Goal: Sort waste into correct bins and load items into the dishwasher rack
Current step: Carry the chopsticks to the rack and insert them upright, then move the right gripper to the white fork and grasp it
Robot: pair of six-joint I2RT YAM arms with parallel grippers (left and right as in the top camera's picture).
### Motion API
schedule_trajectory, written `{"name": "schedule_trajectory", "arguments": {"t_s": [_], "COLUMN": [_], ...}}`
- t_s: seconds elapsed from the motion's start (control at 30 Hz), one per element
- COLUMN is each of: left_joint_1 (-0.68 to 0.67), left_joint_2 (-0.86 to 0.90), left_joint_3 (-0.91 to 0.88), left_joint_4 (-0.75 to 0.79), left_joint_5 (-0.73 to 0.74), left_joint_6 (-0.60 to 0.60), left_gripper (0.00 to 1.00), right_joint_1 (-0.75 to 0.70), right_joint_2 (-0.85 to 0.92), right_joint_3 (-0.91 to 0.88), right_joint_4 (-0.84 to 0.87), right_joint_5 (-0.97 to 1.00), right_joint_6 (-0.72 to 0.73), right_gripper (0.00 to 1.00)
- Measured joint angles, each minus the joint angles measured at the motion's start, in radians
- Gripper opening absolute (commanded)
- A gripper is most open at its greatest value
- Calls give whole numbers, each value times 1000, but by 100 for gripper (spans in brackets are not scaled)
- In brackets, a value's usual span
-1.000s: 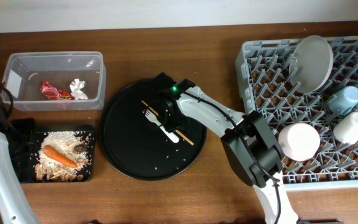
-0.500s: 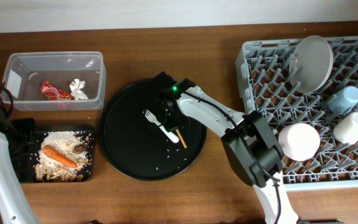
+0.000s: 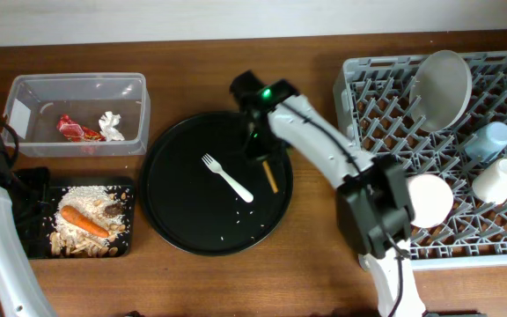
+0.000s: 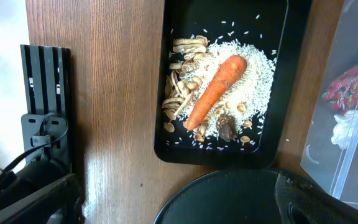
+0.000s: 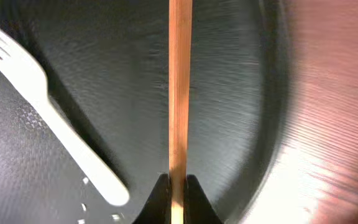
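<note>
My right gripper (image 5: 179,193) is shut on the thin wooden chopsticks (image 5: 180,87), which run straight out from between its fingers. In the overhead view that gripper (image 3: 258,145) hovers over the far right part of the round black tray (image 3: 174,224), the chopsticks (image 3: 270,176) pointing toward the front. The white fork (image 3: 227,178) lies on that tray. The shallow black tray (image 4: 166,93) holds rice, a carrot (image 4: 216,90) and a dark lump (image 4: 227,127). The clear tub (image 3: 77,79) holds the red wrapper (image 3: 79,130) and white tissue (image 3: 111,125). My left gripper (image 4: 179,208) is open, empty, beside the black tray.
The dishwasher rack (image 3: 377,97) at the right carries the grey plate (image 3: 443,88), the blue cup (image 3: 491,139), a cream cup (image 3: 497,180) and an upturned bowl (image 3: 425,198). A few rice grains lie on the round tray. A black stand (image 4: 42,106) sits in front of the food tray.
The right gripper closed on the chopsticks, then rose and shifted toward the far right of the round tray, swinging them off the fork. The fork stays put. The left arm is still.
</note>
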Motion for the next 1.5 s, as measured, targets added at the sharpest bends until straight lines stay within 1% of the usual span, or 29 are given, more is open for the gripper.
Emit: {"name": "schedule_trajectory", "arguments": {"t_s": [0.17,0.27,0.37,0.53,0.6,0.7,0.8,0.97,1.0,1.03,1.07,1.27,1.4,1.5], "left_joint_1": [0,0,0,0,0,0,0,0,0,0,0,0,0,0], "left_joint_2": [0,0,0,0,0,0,0,0,0,0,0,0,0,0], "left_joint_3": [0,0,0,0,0,0,0,0,0,0,0,0,0,0], "left_joint_4": [0,0,0,0,0,0,0,0,0,0,0,0,0,0], "left_joint_5": [0,0,0,0,0,0,0,0,0,0,0,0,0,0], "left_joint_6": [0,0,0,0,0,0,0,0,0,0,0,0,0,0], "left_gripper": [99,99,99,99,99,99,99,99,99,99,99,99,99,99], "right_joint_1": [-116,-235,-365,-521,-539,-546,-546,-546,-546,-546,-546,-544,-524,-439], "right_joint_2": [-71,-126,-144,-144,-144,-144,-144,-143,-143,-143,-143,-143,-144,-180], "right_joint_3": [98,136,141,140,139,89,38,18,17,17,17,18,35,56], "right_joint_4": [-130,-174,-214,-223,-212,-153,-117,-113,-113,-113,-113,-160,-199,-203], "right_joint_5": [7,18,26,26,25,10,2,0,0,0,0,-4,-39,-115], "right_joint_6": [-13,-60,-127,-225,-243,-261,-268,-269,-270,-270,-270,-238,-228,-220], "right_gripper": [4,4,4,4,4,5,19,22,29,40,45,56,71,73]}}
